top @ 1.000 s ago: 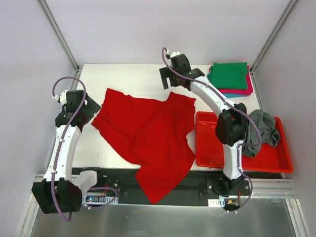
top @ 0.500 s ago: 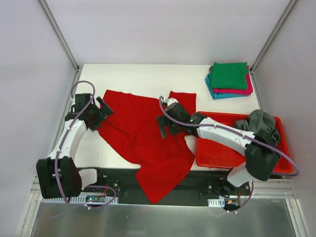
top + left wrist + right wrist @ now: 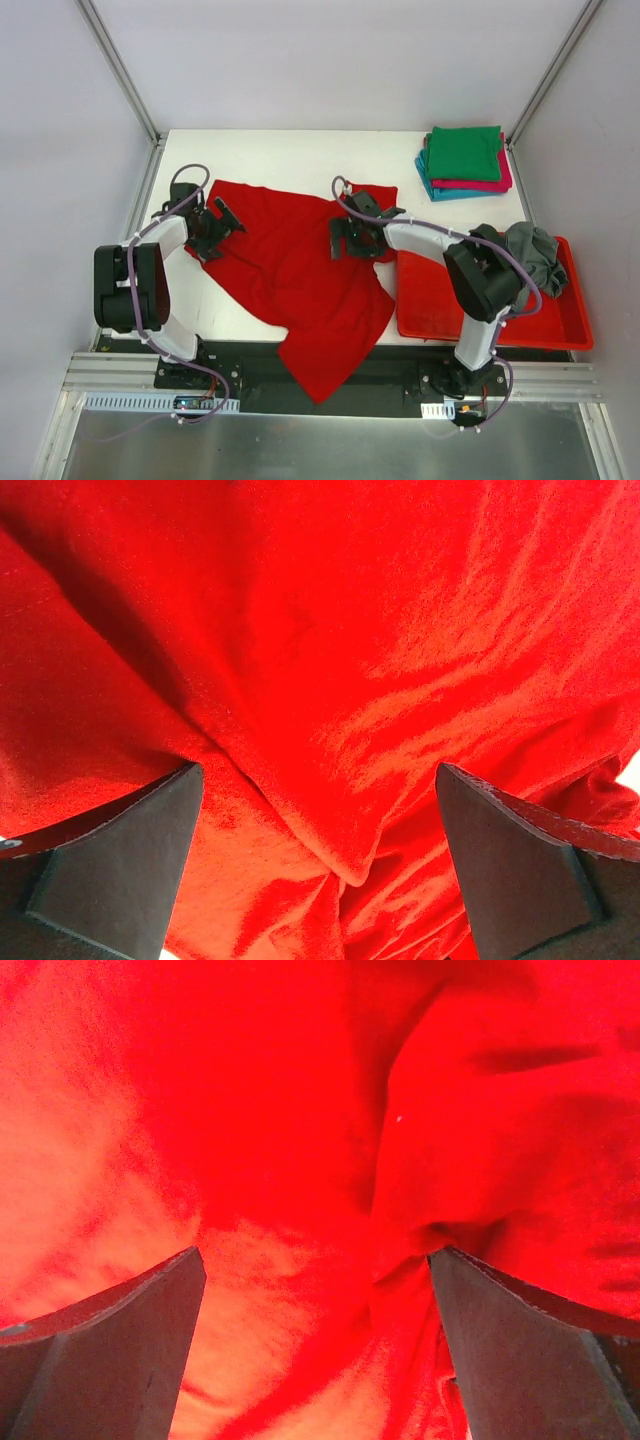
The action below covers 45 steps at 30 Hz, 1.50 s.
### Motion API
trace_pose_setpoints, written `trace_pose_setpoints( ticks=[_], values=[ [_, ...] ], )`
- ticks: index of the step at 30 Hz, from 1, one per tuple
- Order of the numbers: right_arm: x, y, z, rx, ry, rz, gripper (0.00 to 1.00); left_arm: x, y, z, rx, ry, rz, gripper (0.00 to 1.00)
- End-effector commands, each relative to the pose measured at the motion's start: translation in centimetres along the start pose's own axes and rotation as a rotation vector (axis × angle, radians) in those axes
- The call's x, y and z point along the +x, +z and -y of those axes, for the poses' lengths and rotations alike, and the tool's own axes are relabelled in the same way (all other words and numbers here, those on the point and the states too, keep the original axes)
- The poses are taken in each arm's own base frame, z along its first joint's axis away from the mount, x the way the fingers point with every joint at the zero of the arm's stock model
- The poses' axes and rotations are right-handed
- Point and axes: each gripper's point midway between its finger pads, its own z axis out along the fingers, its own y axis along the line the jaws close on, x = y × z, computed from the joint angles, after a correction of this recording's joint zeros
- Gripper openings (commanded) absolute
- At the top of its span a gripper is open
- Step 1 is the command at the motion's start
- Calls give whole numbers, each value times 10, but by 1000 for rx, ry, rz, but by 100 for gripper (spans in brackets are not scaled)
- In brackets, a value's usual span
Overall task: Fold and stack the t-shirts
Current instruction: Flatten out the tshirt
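Observation:
A bright red t-shirt (image 3: 290,270) lies spread and wrinkled on the white table (image 3: 280,155), its lower end hanging over the near edge. My left gripper (image 3: 212,228) is down on its left part, jaws open, red cloth (image 3: 320,730) filling the gap. My right gripper (image 3: 352,238) is down on its right part near the tray, jaws open over a fold of the red cloth (image 3: 300,1190). Folded green (image 3: 465,152), magenta (image 3: 500,180) and teal (image 3: 450,192) t-shirts are stacked at the back right. A dark grey t-shirt (image 3: 530,255) lies crumpled in the tray.
A red plastic tray (image 3: 440,300) stands at the right, close to my right arm. Metal frame posts rise at the back corners. The table's near edge has a black rail with the arm bases.
Both grippers have come down onto the red shirt: the left moved in to its left part, the right swung from the back of the table to the cloth beside the tray.

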Motion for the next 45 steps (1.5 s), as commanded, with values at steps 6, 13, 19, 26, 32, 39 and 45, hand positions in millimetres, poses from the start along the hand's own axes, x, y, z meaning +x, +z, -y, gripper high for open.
trace_pose_setpoints(
  ticks=[6,13,19,26,32,39,45],
  values=[
    [-101,51,17,-82,152,-7,96,-40,22,18,-10,-37,54,99],
    [-201,47,24,-11,64,111,96,-43,29,38,29,16,31,99],
    [-187,-20,6,-58,-32,205,96,9,16,4,-78,-4,-7,99],
    [-92,-89,-16,-118,-198,255,96,116,-12,-34,-174,58,-109,99],
    [-20,-109,-13,-198,-163,268,96,127,-67,-47,-161,63,31,99],
    [22,-108,-49,-377,-307,220,96,89,-105,-44,-128,77,282,99],
    [39,-102,-135,-621,-592,227,96,45,-94,-49,-206,-8,254,99]
  ],
)
